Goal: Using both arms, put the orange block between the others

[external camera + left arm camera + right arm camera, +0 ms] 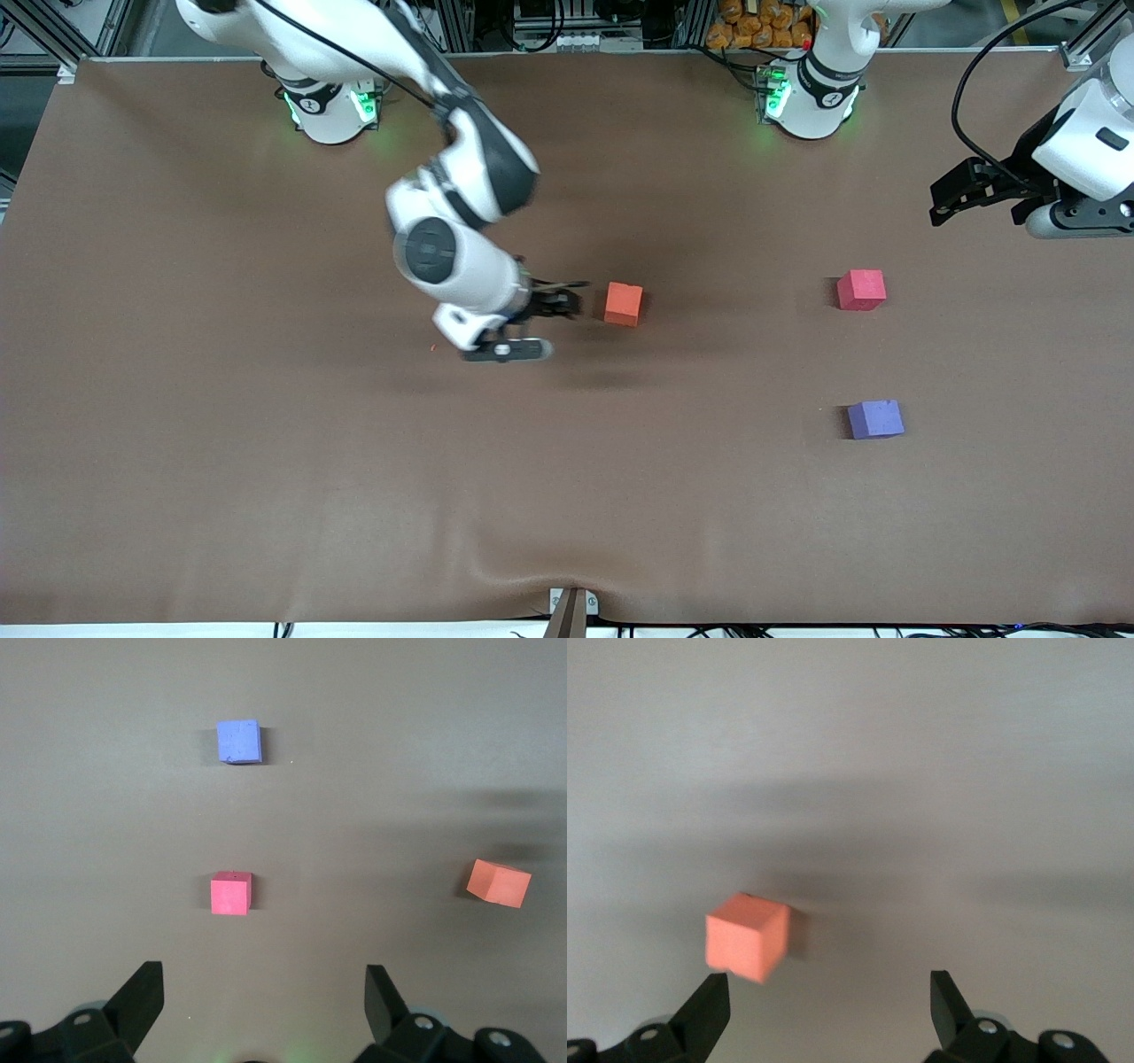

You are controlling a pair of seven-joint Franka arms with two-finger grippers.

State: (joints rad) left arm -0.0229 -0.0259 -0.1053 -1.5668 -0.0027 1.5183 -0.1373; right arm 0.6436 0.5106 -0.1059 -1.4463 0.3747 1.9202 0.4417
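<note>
The orange block (623, 304) (747, 936) (499, 882) rests on the brown table near its middle. My right gripper (567, 299) (830, 992) is moving well above the table near it, toward the right arm's end, open, with nothing between its fingers. In my right wrist view the block appears just past one fingertip (709, 1005), outside the gap. The pinkish-red block (861, 290) (231, 893) sits toward the left arm's end. The purple-blue block (875, 419) (239, 742) lies nearer to the front camera than the pinkish-red one. My left gripper (941, 202) (264, 988) waits open and empty, above the table's left-arm end.
The brown mat (266, 461) covers the whole table and has a ripple at its front edge by a clamp (571, 610). The two green-lit arm bases (330, 106) (808, 97) stand along the back edge.
</note>
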